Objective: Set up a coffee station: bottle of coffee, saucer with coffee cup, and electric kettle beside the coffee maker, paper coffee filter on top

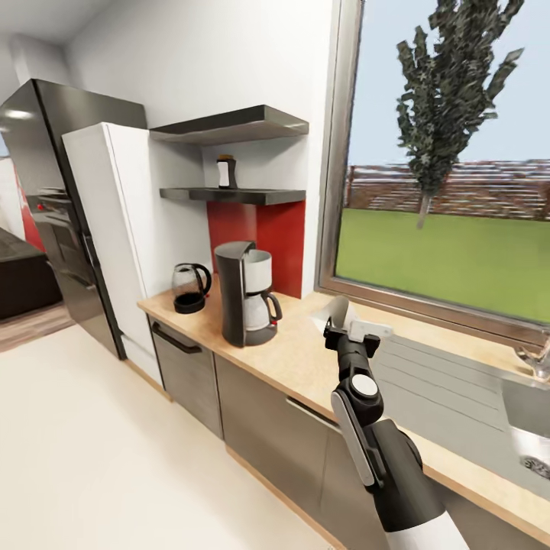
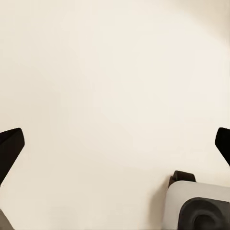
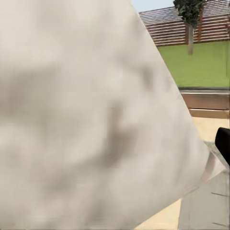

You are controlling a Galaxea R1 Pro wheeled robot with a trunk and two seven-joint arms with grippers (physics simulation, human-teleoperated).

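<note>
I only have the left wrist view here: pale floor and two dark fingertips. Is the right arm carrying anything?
Observer: Yes. In the head view the right gripper holds a whitish cone-shaped paper coffee filter above the light wood-grain kitchen countertop.
Operator: Where is the coffee maker?
Observer: The dark grey coffee maker with a glass carafe stands on that countertop, the small rounded black electric kettle beside it.
Operator: And the coffee bottle?
Observer: The small dark bottle of coffee with a white label is on the black kitchen shelf.
</note>
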